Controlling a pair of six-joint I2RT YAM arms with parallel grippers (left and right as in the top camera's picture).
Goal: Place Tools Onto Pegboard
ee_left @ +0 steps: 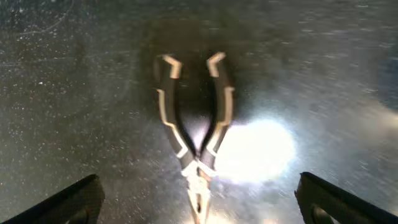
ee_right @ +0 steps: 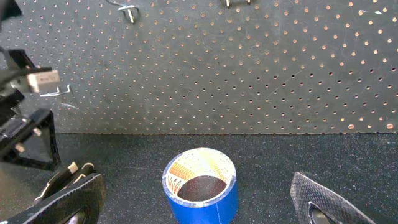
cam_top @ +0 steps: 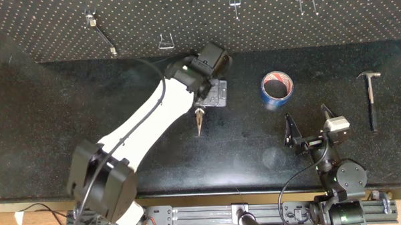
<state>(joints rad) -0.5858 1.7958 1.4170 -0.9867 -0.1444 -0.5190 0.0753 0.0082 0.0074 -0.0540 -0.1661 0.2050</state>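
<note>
A pair of pliers (ee_left: 196,124) with black and tan handles lies flat on the dark worktop, and its nose (cam_top: 199,122) pokes out from under the left arm. My left gripper (ee_left: 199,208) hangs open above the pliers, its fingers (ee_left: 74,202) spread wide on either side without touching them. A blue tape roll (cam_top: 277,88) stands to the right of it, a hammer (cam_top: 370,96) lies at the far right, and a wrench (cam_top: 103,36) hangs on the pegboard (cam_top: 264,23). My right gripper (cam_top: 310,125) stands open near the front, facing the tape roll (ee_right: 200,183).
Bare metal hooks (cam_top: 166,41) (cam_top: 235,6) (cam_top: 307,2) stick out of the pegboard along the back. The left arm's wrist (ee_right: 25,124) shows beside the pliers' handles (ee_right: 68,174). Open worktop lies at the left and front.
</note>
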